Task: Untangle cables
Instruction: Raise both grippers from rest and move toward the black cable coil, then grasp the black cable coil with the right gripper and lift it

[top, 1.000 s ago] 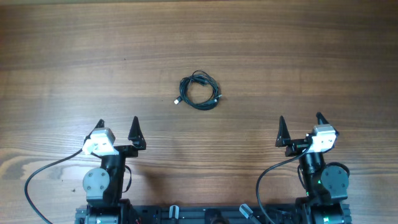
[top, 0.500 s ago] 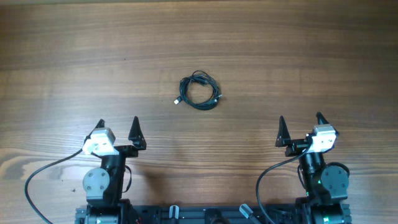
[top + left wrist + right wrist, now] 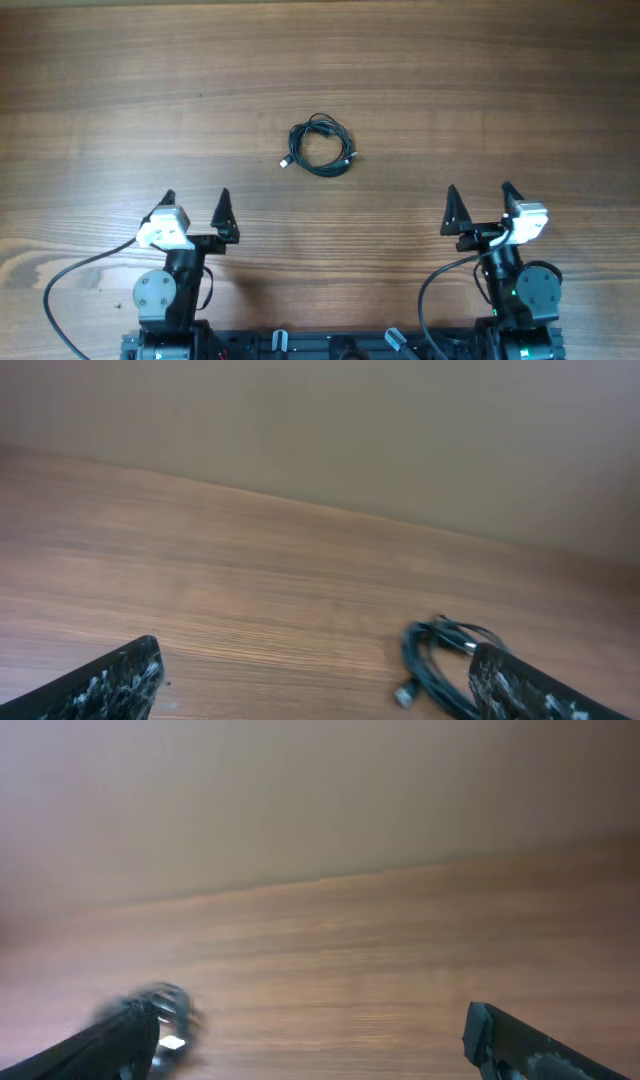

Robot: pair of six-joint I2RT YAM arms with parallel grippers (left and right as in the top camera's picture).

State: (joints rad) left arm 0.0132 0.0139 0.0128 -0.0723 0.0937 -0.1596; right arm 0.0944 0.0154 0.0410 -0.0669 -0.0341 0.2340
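Note:
A small coil of black cable with a silver plug end lies on the wooden table, a little above the middle. My left gripper is open and empty, near the front left, well short of the coil. My right gripper is open and empty at the front right. In the left wrist view the coil lies ahead, partly behind the right finger, with the gripper wide open. In the right wrist view the coil shows blurred by the left finger, with the gripper wide open.
The wooden table stretches wide around the coil. Both arm bases and their black leads sit along the front edge.
Both grippers have shifted slightly: the left a little to the right, the right a little to the left. The cable coil has not moved.

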